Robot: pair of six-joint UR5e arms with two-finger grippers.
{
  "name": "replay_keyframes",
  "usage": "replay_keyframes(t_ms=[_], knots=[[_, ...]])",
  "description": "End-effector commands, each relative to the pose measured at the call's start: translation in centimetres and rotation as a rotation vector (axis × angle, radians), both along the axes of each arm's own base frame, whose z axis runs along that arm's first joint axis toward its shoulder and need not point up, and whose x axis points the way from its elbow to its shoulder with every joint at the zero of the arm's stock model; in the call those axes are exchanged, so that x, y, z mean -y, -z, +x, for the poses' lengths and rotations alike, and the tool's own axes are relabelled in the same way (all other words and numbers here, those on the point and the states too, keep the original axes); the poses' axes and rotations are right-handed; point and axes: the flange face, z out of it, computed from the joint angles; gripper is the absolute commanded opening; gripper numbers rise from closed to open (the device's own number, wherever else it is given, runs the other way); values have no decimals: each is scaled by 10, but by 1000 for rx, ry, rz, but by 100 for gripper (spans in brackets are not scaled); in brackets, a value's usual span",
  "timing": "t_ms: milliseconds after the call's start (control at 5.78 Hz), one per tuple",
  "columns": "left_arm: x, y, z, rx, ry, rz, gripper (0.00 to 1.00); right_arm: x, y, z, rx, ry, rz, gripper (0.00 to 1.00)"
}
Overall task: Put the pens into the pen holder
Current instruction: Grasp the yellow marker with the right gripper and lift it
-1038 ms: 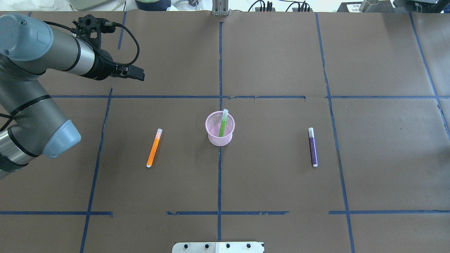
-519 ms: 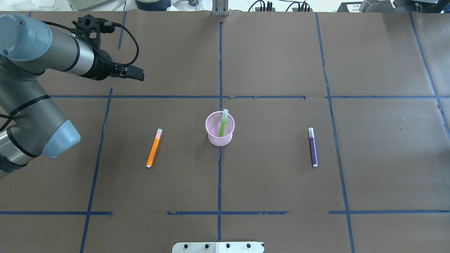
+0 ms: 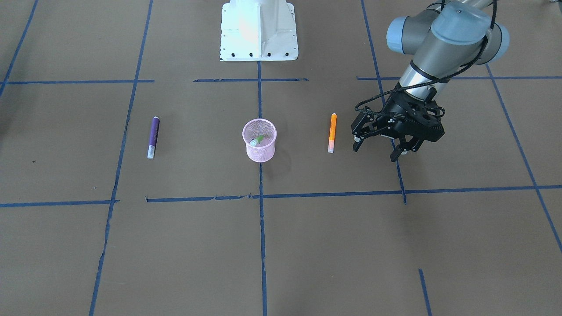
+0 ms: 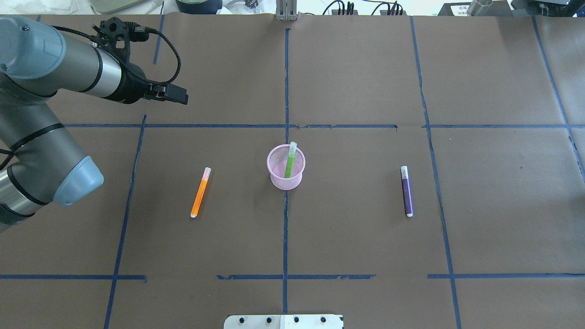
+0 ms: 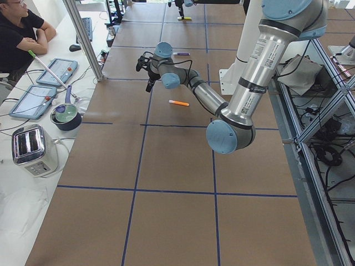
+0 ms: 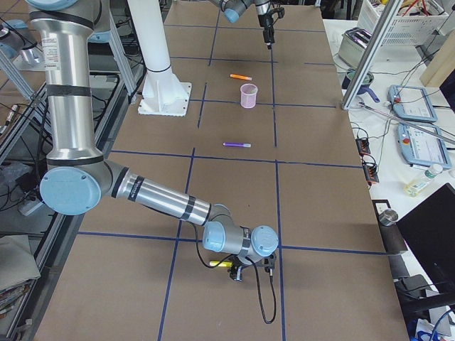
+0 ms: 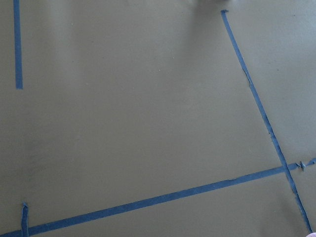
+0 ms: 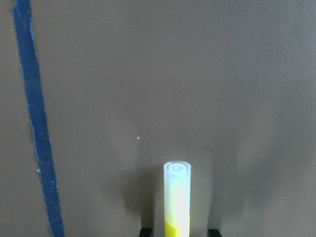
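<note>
The pink mesh pen holder (image 4: 283, 183) (image 3: 259, 152) stands mid-table with the green pen (image 4: 289, 162) (image 3: 259, 139) leaning inside it. The orange pen (image 4: 200, 193) (image 3: 332, 131) lies left of it in the overhead view, the purple pen (image 4: 406, 192) (image 3: 153, 136) right of it. My left gripper (image 3: 375, 152) (image 4: 180, 97) is open and empty, hovering beyond the orange pen. My right gripper (image 6: 238, 271) is low at the table's far right end, outside the overhead view. A yellow pen (image 8: 177, 197) sticks out from it.
Blue tape lines (image 4: 285, 82) divide the brown table cover into squares. The white robot base plate (image 3: 259, 30) sits at the robot's edge. A toaster (image 5: 33, 149), tablets and a seated operator (image 5: 22, 33) are beyond the far edge.
The left arm's links have shifted very slightly. Its gripper stays in place. The pens and the holder have not moved.
</note>
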Motion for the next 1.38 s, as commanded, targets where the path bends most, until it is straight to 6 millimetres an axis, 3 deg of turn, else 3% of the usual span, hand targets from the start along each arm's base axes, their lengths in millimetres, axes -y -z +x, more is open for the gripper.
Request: replay_keyframes(t_ms=[0, 173, 346, 692, 865, 1038, 1211], knots=[[-1, 1, -1, -9, -12, -6, 100, 0, 0, -1, 0, 3, -1, 16], [-1, 2, -2, -10, -12, -5, 100, 2, 3, -2, 2, 2, 6, 0], [0, 2, -3, -11, -10, -7, 100, 12, 24, -3, 16, 9, 63, 0], [2, 2, -7, -13, -4, -5, 100, 32, 158, -7, 63, 5, 331, 0], [2, 2, -7, -13, -4, -5, 100, 41, 232, -36, 104, 40, 454, 0], [2, 2, -7, -13, -4, -5, 100, 44, 301, -54, 149, -2, 572, 0], [2, 3, -8, -15, -4, -2, 100, 50, 363, -97, 235, -71, 638, 0]])
